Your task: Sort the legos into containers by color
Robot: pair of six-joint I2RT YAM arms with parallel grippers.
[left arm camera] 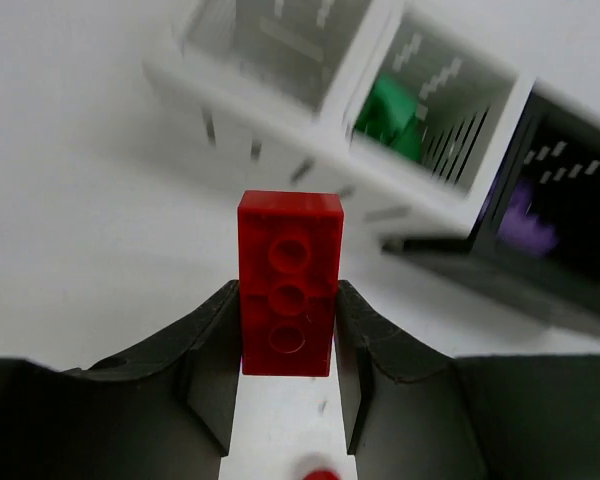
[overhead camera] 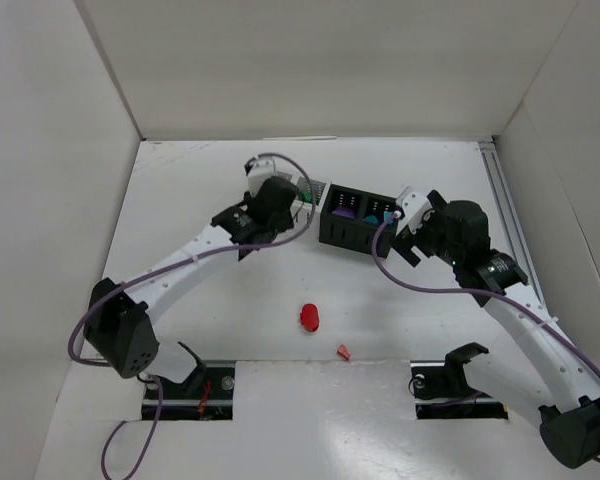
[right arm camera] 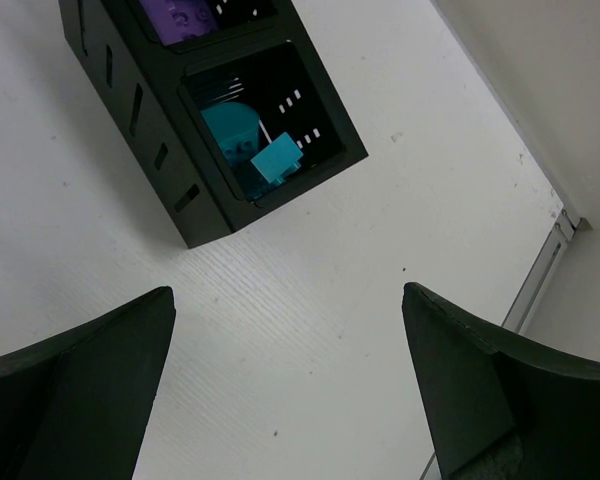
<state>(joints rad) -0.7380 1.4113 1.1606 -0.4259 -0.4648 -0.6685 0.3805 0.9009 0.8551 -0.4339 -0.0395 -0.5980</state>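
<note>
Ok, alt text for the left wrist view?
The left gripper grips a red brick end-on, with the white table behind. Beyond it, blurred, sit the containers: a white one with a green piece, a black one with a purple piece.

A lab test cell: white panels (overhead camera: pixel 310 70) wall the tabletop (overhead camera: pixel 230 310).

A white worktop (overhead camera: pixel 230 310) sits boxed in by plain pale panels: a back panel (overhead camera: pixel 320 60) at 12 o'clock, a left panel (overhead camera: pixel 40 180) at 9, a right panel (overhead camera: pixel 580 170) at 3. A metal rail (overhead camera: pixel 502 200) edges the worktop at 2 o'clock. Soft, even light.
</note>
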